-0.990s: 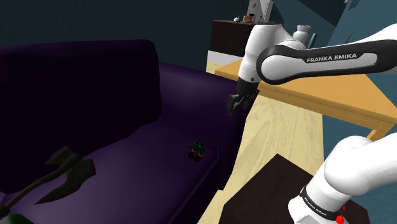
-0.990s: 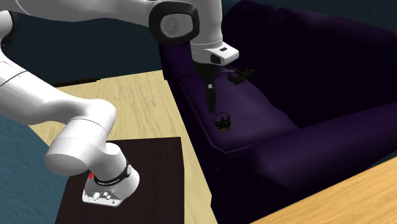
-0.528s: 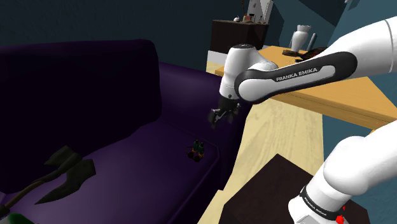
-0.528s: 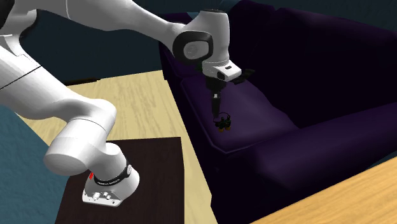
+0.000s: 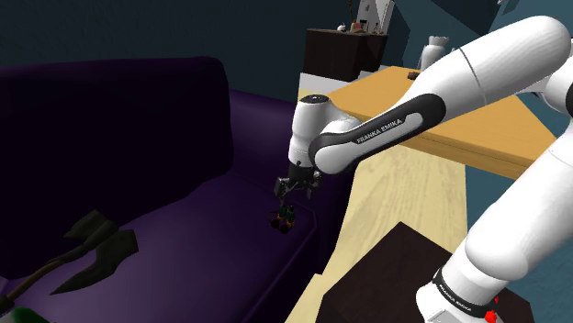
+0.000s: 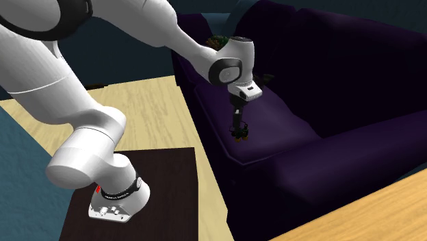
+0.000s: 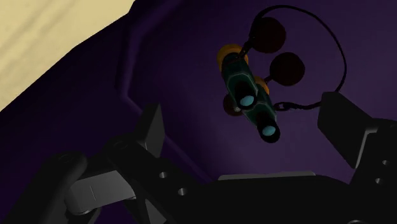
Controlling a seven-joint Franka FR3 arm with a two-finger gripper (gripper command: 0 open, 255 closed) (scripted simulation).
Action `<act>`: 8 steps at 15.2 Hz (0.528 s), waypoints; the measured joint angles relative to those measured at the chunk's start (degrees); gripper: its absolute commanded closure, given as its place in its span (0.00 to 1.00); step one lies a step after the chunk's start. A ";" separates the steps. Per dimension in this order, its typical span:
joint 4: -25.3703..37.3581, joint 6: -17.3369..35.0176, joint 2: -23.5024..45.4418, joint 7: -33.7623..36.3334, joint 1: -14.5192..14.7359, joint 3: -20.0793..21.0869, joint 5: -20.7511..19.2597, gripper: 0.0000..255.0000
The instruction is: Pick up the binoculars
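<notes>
The binoculars point(image 5: 283, 218) are small and dark with orange and teal ends and a thin looped strap. They lie on the purple sofa seat point(image 5: 184, 234) near its front corner, also seen in the second exterior view point(image 6: 239, 133). My black gripper point(image 5: 292, 189) hangs just above them, pointing down point(image 6: 237, 123). In the wrist view the binoculars point(image 7: 249, 95) lie beyond the open gripper point(image 7: 245, 114), in the gap between the two fingers point(image 7: 151, 127), which stand apart and do not touch them.
A dark leaf-shaped thing point(image 5: 92, 252) lies further along the seat. The sofa back point(image 5: 110, 119) rises behind. A wooden table point(image 5: 459, 128) with a white jug point(image 5: 435, 50) stands past the sofa arm. The dark stand point(image 5: 386, 284) rests on a wooden floor point(image 5: 395, 197).
The arm has swung down and toward the shoulder view's left, carrying the gripper from beside the table edge to just above the binoculars. The binoculars have not moved.
</notes>
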 measured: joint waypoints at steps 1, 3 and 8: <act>0.29 1.12 1.65 1.35 -0.09 0.29 -0.91 0.00; 0.21 2.84 3.56 2.72 -0.18 0.48 -2.09 0.00; -0.71 6.78 7.08 4.98 -0.27 0.49 -4.90 0.00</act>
